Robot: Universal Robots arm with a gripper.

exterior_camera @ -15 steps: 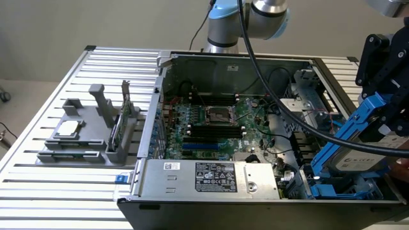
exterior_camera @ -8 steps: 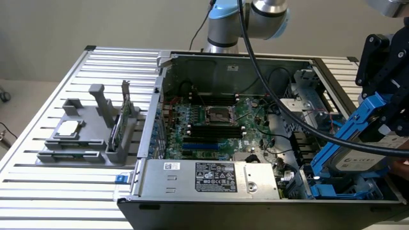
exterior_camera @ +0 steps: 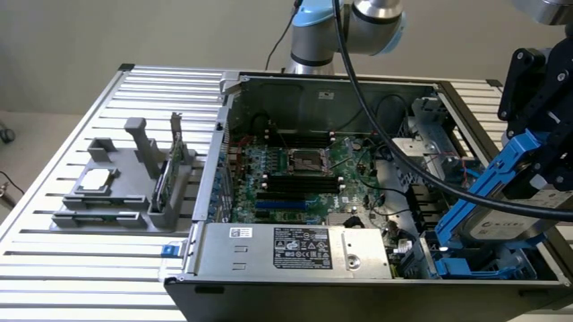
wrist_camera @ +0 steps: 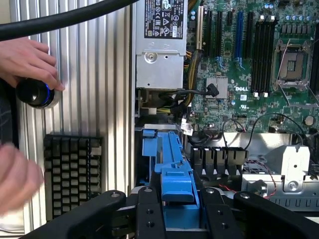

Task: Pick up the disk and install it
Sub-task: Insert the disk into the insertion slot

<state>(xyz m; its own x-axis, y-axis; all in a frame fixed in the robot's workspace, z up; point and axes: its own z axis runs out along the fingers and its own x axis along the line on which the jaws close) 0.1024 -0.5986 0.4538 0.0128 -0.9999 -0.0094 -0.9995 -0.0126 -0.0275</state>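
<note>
One disk (exterior_camera: 510,227) hangs tilted, the jaws gripping its blue frame, at four o'clock in the exterior view, over the open case (exterior_camera: 296,94).

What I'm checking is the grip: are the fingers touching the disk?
Touching. The wrist view shows the black fingers pressed against both sides of the blue-framed disk, with no gap between them.

Arm (exterior_camera: 315,40) rises at the table's far edge. Gripper (exterior_camera: 537,144) sits at the exterior view's right, jaws clamped on the tilted disk (exterior_camera: 506,220).
</note>
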